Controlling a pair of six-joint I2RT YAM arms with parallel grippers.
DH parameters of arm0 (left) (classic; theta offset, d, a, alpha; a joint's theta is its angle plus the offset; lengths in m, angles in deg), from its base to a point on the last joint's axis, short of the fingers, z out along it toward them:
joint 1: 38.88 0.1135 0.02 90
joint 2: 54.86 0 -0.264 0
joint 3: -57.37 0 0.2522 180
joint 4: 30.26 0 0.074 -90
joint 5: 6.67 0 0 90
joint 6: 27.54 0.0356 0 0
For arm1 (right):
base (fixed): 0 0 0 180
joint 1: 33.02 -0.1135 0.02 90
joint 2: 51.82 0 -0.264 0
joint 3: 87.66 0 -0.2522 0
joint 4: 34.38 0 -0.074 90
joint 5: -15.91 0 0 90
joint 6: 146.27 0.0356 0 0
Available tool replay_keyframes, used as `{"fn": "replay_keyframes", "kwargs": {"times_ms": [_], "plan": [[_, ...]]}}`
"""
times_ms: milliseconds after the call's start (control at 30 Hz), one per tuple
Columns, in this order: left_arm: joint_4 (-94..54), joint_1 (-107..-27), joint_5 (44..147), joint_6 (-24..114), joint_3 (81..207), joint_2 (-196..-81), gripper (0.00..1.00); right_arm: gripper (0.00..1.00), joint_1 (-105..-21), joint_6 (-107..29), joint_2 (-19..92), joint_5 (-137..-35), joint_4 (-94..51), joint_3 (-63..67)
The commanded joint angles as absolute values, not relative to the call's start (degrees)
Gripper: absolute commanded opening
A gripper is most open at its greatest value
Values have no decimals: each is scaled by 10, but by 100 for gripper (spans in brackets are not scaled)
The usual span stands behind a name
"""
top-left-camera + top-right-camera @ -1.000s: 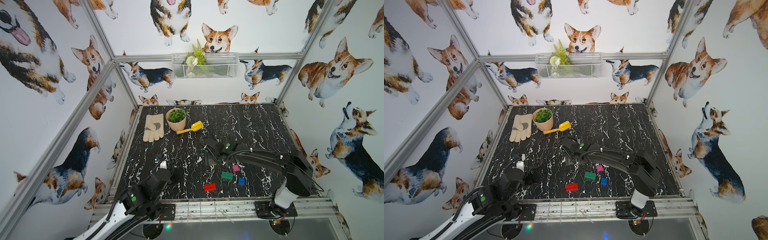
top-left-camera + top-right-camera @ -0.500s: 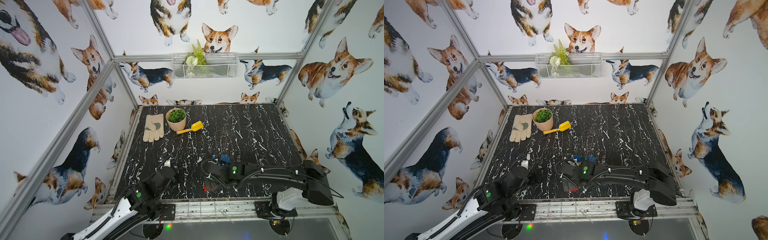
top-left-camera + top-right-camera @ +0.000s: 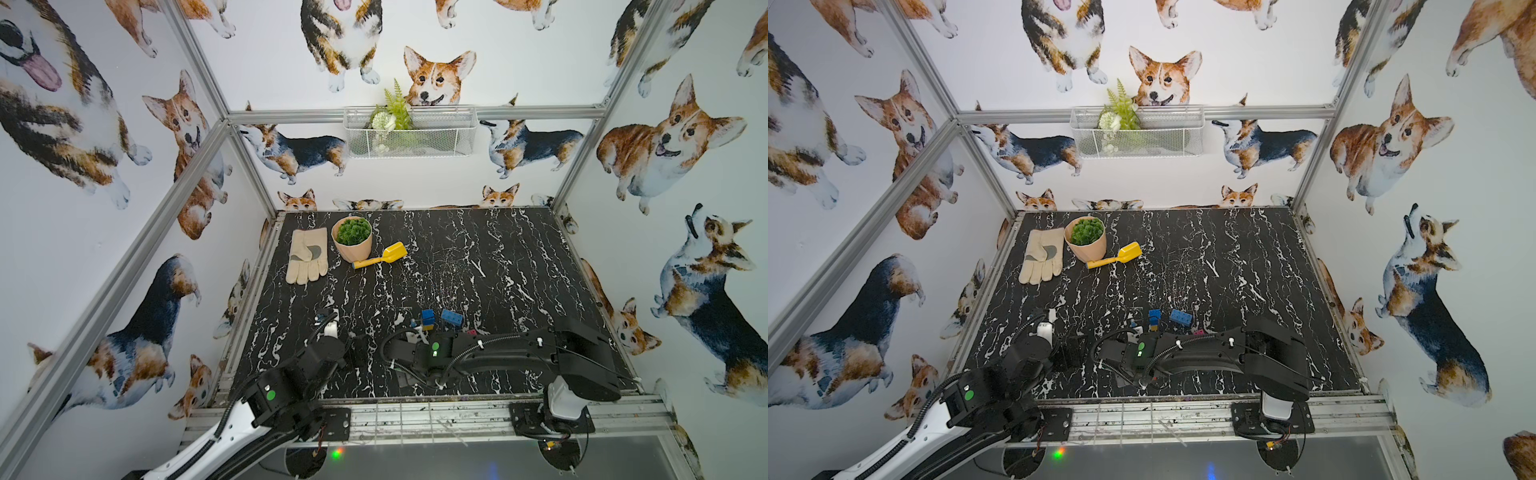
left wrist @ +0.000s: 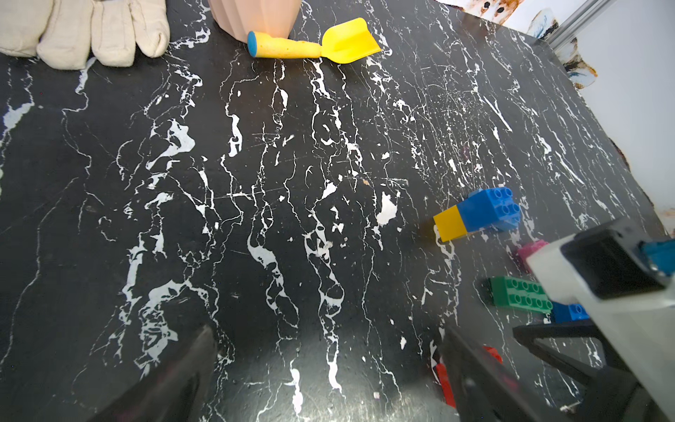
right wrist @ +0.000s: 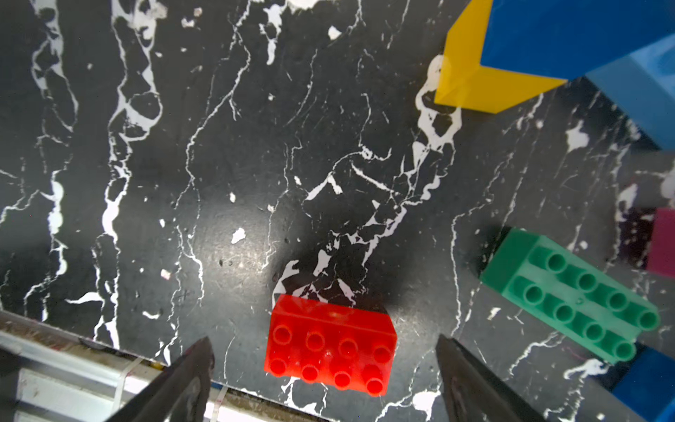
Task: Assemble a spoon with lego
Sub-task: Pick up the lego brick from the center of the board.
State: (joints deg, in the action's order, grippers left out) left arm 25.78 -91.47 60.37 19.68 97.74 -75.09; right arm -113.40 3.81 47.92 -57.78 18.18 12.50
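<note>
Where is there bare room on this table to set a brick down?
Free: the table's middle and far right, between the shovel and the blue-and-yellow stack. Crowded: the far-left corner with glove and pot, and the near edge: red brick and green brick under the right arm.

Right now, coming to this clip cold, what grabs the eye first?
The corgi wallpaper covers the walls around a black marbled table. Then the colour near its front edge: a red brick lying untouched between the jaws of the open right gripper, with a green brick and a joined yellow-and-blue stack nearby. A glove, plant pot and yellow shovel sit far back.
</note>
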Motion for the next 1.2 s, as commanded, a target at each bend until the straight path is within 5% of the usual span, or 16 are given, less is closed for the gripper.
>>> {"fn": "replay_keyframes", "kwargs": {"times_ms": [0,1000,1167], "plan": [[271,-920,585,185,980,-747,100,94,-1139,77,486,-556,185,126],[279,-932,571,182,982,-744,100,74,-1152,111,529,-575,143,150],[279,-934,570,182,983,-744,100,62,-1152,111,529,-572,156,145]]}}
